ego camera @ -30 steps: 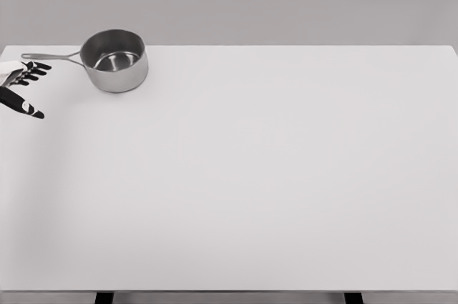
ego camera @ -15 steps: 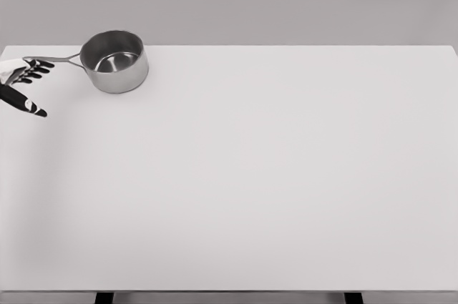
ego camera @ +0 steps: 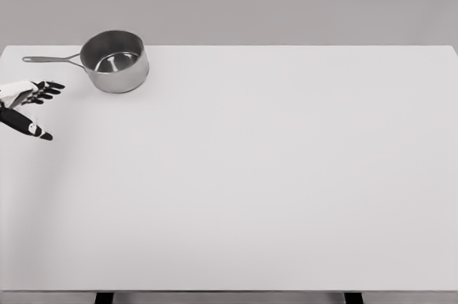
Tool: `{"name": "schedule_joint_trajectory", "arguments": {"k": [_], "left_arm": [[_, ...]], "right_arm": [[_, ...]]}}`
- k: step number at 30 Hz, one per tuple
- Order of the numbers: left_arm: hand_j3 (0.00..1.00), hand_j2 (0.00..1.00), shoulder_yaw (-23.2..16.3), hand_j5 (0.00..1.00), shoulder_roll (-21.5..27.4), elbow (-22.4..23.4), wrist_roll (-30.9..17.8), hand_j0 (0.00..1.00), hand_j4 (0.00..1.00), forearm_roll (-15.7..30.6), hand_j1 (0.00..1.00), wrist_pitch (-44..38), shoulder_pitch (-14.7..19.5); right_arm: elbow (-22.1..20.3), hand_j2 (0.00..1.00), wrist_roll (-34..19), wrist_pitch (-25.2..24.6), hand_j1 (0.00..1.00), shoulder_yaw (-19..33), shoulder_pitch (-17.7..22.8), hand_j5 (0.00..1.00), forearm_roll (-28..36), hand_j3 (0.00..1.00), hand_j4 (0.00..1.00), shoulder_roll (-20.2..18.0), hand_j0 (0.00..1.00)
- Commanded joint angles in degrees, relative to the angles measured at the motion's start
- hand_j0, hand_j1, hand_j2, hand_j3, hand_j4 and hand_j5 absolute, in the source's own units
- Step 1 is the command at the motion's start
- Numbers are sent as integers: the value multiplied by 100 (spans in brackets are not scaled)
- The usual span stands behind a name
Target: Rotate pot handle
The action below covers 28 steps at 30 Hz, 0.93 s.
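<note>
No readable writing, brand marks or labels anywhere in the head view.

Pot [ego camera: 114,61]: small saucepan, brushed bare metal, round with straight cylindrical walls, open top, shiny inside floor catching a highlight. It sits upright on the table [ego camera: 272,175], in the far-left corner area, close to the back edge. Pot handle [ego camera: 50,59]: long, thin, flat metal strip, joined at the pot's left wall just under the rim, running straight out to the left, roughly parallel to the table's back edge. Its tip ends short of the table's left edge.

Table: flat, matte, uniform white top, rectangular, no texture visible. Two dark leg stubs show under its near edge. Backdrop behind is plain grey.

Left hand [ego camera: 25,104]: comes in at the left picture edge, nearer the camera than the pot handle and below-left of the pot. White palm shell, black fingers [ego camera: 49,89], smooth plastic look. Four fingers are extended and slightly fanned, pointing right toward the pot; thumb sticks out separately toward the near side with a pale spot near its tip. Hand is spread, grasping nothing. Clear gap between fingertips and the pot handle, no contact. Can't tell whether the hand touches the tabletop or hovers over it.
</note>
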State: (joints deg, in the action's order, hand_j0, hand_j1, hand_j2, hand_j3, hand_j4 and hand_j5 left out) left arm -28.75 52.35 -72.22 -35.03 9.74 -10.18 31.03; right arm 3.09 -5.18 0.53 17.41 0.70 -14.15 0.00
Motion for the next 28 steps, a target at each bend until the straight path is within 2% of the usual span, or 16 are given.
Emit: {"name": "schedule_joint_trajectory", "arguments": {"k": [1,3,6,8,10,11,14,15,16,18,19,21,24,25,28], "left_arm": [[100,100,562,100,127,-529,3,100,100,195,100,122,-62],[100,100,1493,100,171,-1153,3,100,100,274,100,455,-720],[100,100,2751,100,267,-1769,3,100,100,687,100,1132,-1626],[100,100,3252,100,188,-1936,3,100,100,871,100,1518,-1811],[100,100,3525,100,5,-2015,3,100,100,1038,100,2456,-1917],[100,100,3578,100,-268,-2033,3,100,100,1065,100,3100,-1908],[100,100,3587,100,-866,-2261,3,100,100,1056,100,4374,-1943],[100,100,3569,100,-1059,-2358,3,100,100,1039,100,4518,-2013],[100,100,3534,100,-1218,-2437,3,100,100,1012,100,4518,-2075],[100,100,3464,100,-1613,-2525,3,100,100,1004,100,4518,-2417],[100,100,3464,100,-1842,-2674,3,100,100,1012,100,4518,-2698],[100,100,3464,100,-1869,-2789,3,100,100,1012,100,4518,-2997],[100,100,3367,100,-1948,-2771,3,100,100,995,100,4518,-3077],[100,100,3200,100,-1939,-2771,3,100,100,977,100,4518,-3077],[100,100,3182,100,-1930,-2745,3,100,100,933,100,4518,-3068]], "right_arm": [[-2,100,-1,0,100,-1,0,100,-1,100,100,0,100],[7,100,-1,0,100,-1,0,100,-1,100,100,0,100],[7,100,-1,0,100,-1,0,100,-1,100,100,0,100],[-2,100,-1,0,100,-1,0,100,-1,100,100,0,100],[-2,100,-1,0,100,-1,0,100,-1,100,100,0,100],[7,100,-1,0,100,-1,0,100,-1,100,100,0,100],[7,100,-1,0,100,-1,0,100,-1,100,100,0,100],[-2,100,-1,0,100,-1,0,100,-1,100,100,0,100],[7,100,-1,0,100,-1,0,100,-1,100,100,0,100],[-2,100,-1,0,100,-1,0,100,-1,100,100,0,100],[-2,100,-1,0,100,-1,0,100,-1,100,100,0,100],[-2,100,-1,0,100,-1,0,100,-1,100,100,0,100],[-2,100,-1,0,100,-1,0,100,-1,100,100,0,100],[-2,100,-1,0,100,-1,0,100,-1,100,100,0,100],[-2,100,-1,0,100,-1,0,100,-1,100,100,0,100]]}}
